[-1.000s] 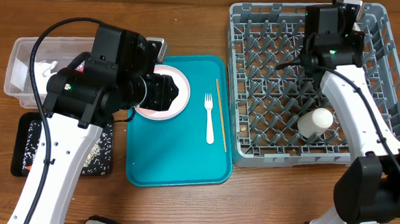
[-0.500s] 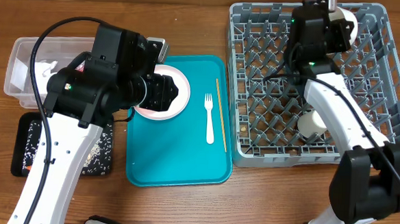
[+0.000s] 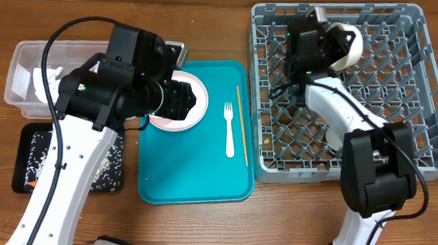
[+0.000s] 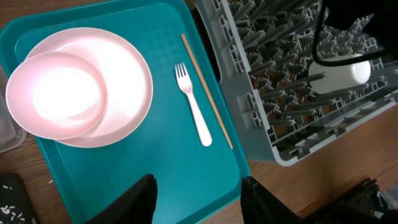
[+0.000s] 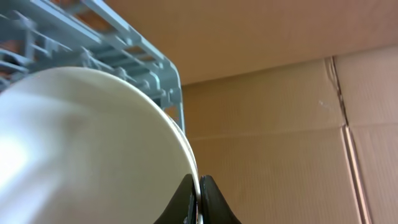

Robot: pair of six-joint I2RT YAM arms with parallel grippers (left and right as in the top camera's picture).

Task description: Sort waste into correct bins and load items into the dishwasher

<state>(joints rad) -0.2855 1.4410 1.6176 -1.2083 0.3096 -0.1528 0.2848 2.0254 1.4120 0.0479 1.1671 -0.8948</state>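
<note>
brown wood-grain table [image 3: 198,226]; in the right wrist view a plain cardboard wall [image 5: 280,124] stands behind the rack, and nothing else of the room shows. your right gripper [image 5: 198,186] is pinched tight on the rim of a white bowl [image 5: 81,149], held on edge over the far part of the grey dish rack [image 3: 415,110]. edge-on looks like the way to slot it between pegs, so i'd judge it mid-placement. a white cup [image 4: 341,73] lies on its side in the rack's near part. your left gripper [image 4: 199,186] hangs above the teal tray [image 4: 155,162] with fingers apart and nothing between them, near the pink plate [image 4: 127,99], which has a small bowl [image 4: 56,93] sitting on it. that reads as lining up the next pick. the white fork [image 4: 193,102] and tan chopstick [image 4: 205,90] lie side by side on the tray, not touching, not yet loaded. left of the tray sit the clear tub [image 3: 18,89] with a white napkin [image 3: 45,76] inside and the black tray [image 3: 29,165], speckled with rice [image 3: 108,162].
</note>
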